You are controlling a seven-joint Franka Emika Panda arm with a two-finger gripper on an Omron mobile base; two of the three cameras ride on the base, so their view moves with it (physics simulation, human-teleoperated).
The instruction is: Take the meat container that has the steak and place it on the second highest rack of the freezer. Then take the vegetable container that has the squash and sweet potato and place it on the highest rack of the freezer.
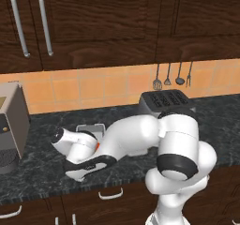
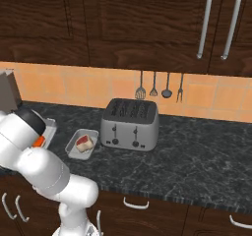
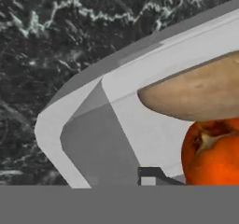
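although the arm is bent low over the dark marbled stone counter (image 2: 197, 146), neither container is seen inside a freezer, so both placements are judged to be outstanding. the shallow grey rectangular meat container (image 2: 74, 151) with the flat red steak with a pale fat edge (image 2: 84, 142) is set on the counter just left of the silver four-slot toaster (image 2: 130, 123), untouched. the shallow grey vegetable container (image 3: 70, 139) is seen close up in the hand view, with the round orange-red squash (image 3: 212, 150) and the tan oblong sweet potato (image 3: 196, 94) lying in it, touching each other. in the left base view its rim (image 1: 90, 127) is seen behind the forearm, near the counter's middle, right of a grey boxy appliance (image 1: 11, 125) at the counter's left end. the two-finger gripper (image 3: 148, 176) is held at the container's near wall; only one dark tip is visible, so whether the jaws are spread or pinched cannot be told. the squash container seems to be approached first, though the steak container is named first in the task.
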